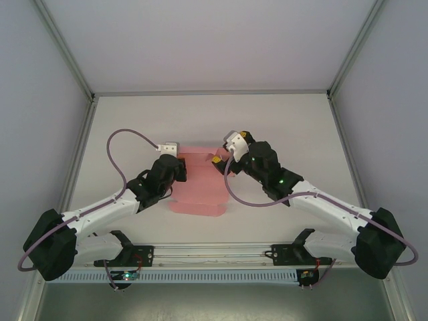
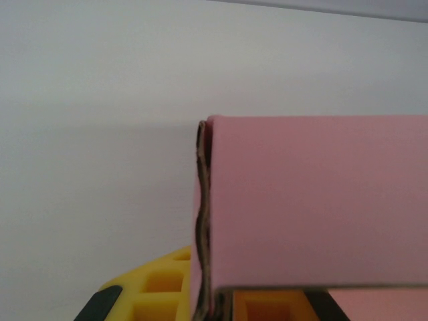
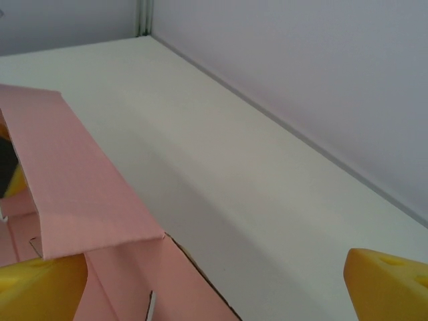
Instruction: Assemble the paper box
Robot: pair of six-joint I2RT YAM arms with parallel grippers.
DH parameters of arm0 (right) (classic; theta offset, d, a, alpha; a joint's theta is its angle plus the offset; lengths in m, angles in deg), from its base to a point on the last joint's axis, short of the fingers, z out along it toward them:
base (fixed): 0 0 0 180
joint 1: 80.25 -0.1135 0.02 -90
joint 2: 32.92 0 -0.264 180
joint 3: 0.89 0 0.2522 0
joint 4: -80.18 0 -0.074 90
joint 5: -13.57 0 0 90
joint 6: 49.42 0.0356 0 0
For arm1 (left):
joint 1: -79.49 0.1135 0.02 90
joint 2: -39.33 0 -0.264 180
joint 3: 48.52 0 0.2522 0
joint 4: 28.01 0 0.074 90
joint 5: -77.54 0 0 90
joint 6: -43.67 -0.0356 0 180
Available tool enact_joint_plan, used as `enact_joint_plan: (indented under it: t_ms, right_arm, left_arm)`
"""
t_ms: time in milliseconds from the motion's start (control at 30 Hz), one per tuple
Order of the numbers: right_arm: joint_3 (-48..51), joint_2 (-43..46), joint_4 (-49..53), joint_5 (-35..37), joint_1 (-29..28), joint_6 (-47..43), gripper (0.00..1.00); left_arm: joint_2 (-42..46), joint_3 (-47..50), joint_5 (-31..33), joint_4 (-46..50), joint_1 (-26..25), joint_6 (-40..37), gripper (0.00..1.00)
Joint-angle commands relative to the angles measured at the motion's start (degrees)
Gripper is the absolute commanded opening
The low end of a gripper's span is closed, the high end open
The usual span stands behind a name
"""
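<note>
The paper box (image 1: 198, 184) is a pink card sheet lying partly folded in the middle of the white table, with one long flap (image 3: 73, 180) raised along its far side. My left gripper (image 1: 179, 168) sits at the sheet's left edge. In the left wrist view, its yellow fingers (image 2: 157, 291) are shut on the wavy cut edge of a folded pink panel (image 2: 314, 214). My right gripper (image 1: 223, 160) is at the sheet's far right corner and stands wide open. Its left finger (image 3: 37, 291) is beside the raised flap, and its right finger (image 3: 388, 284) is over bare table.
The white table (image 1: 294, 134) is bounded by pale walls and aluminium frame posts (image 1: 67, 50). A wall runs along the table's far edge. Purple cables (image 1: 119, 144) loop off both arms. A rail (image 1: 214, 253) spans the near edge.
</note>
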Motion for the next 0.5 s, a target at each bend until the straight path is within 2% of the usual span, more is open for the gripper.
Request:
enact_joint_plan:
  t_ms: [0,233,333,467]
  right_arm:
    - [1.8,-1.7,-12.1,0.0,0.0,4.1,0.98]
    - [4.9,-3.2,-21.6,9.1,-1.4,8.4,0.98]
    - [5.2,-1.2,-19.5,9.8,-1.9,8.5,0.98]
    - [5.4,3.1,-11.8,11.5,-2.1,10.6,0.98]
  left_arm:
    - [0.4,0.2,-4.4,-3.3,-0.7,1.2,0.0]
    - [0.8,0.5,-4.7,-3.0,-1.0,3.0,0.0]
    - [1.3,0.7,-3.4,-2.4,-1.0,4.1,0.0]
    - [1.8,0.7,-1.3,-0.4,-1.1,5.1,0.0]
